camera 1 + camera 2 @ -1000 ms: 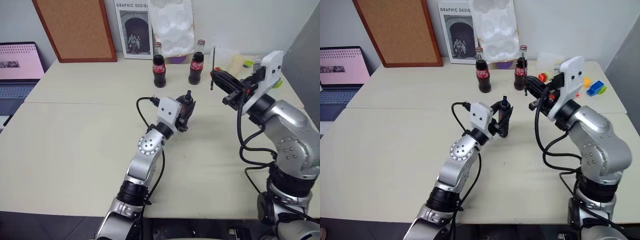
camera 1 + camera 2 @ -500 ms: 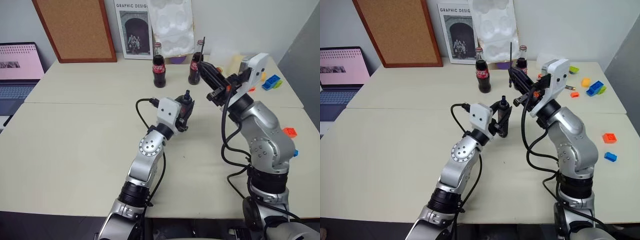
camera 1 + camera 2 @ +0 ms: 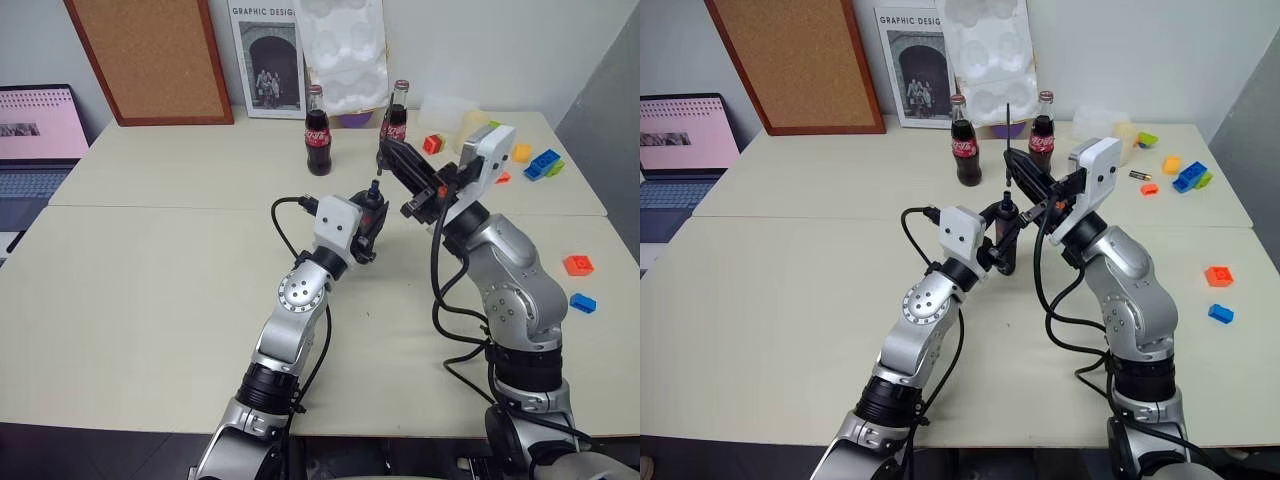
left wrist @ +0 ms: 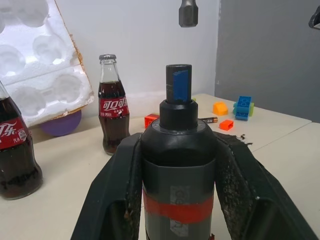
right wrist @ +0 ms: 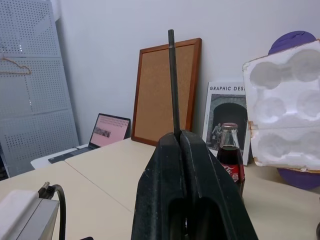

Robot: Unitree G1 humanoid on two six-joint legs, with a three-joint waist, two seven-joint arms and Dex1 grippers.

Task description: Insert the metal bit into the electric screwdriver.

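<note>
The electric screwdriver (image 4: 178, 165), black with a red band and a blue tip (image 4: 178, 85), stands upright above the middle of the table. My left gripper (image 3: 1002, 235) is shut on its body. The metal bit (image 5: 172, 80), a thin dark rod, stands upright in my right gripper (image 3: 1015, 165), which is shut on its lower part. That gripper is just right of and above the screwdriver's tip. In the left wrist view the bit's lower end (image 4: 188, 12) hangs a short way above the blue tip, with a gap between them.
Two cola bottles (image 3: 317, 130) (image 3: 392, 125) stand behind the grippers, in front of a white foam tray (image 3: 345, 50) and a poster. A laptop (image 3: 35, 140) sits far left. Coloured bricks (image 3: 545, 162) and a small battery (image 3: 1137, 175) lie at the right.
My right gripper has carried the bit leftwards, from the table's right side to just above the screwdriver's tip. The left gripper and screwdriver have stayed still.
</note>
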